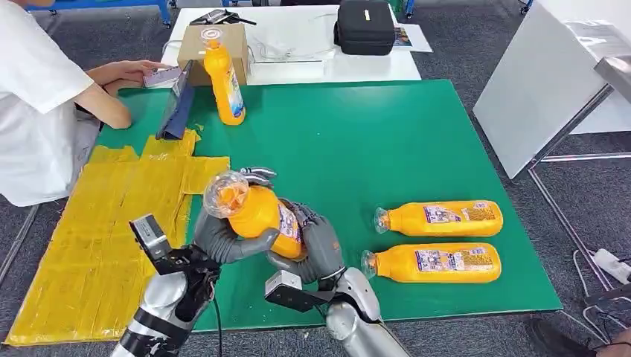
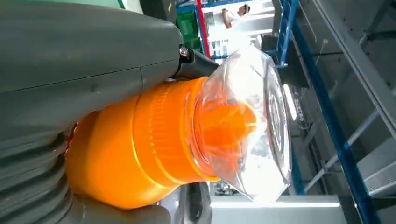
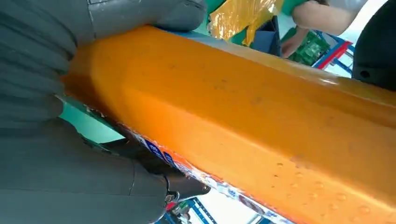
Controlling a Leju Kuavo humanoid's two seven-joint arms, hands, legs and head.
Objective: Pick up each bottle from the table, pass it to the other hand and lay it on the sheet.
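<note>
Above the near edge of the green tabletop (image 1: 417, 141), an orange bottle (image 1: 257, 212) with a clear cap is gripped by both hands: the left hand (image 1: 223, 242) wraps its neck end, the right hand (image 1: 316, 245) its labelled body. 2 more bottles (image 1: 439, 242) lie near the right edge. The yellow sheet (image 1: 97, 238) covers the left side. 1 bottle (image 1: 223, 82) stands toward the far left corner.

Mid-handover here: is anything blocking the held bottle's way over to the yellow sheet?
Nothing visible. The bottle sits between the left hand and right hand, and bare green mat lies between it and the yellow sheet. The standing bottle is farther back.
</note>
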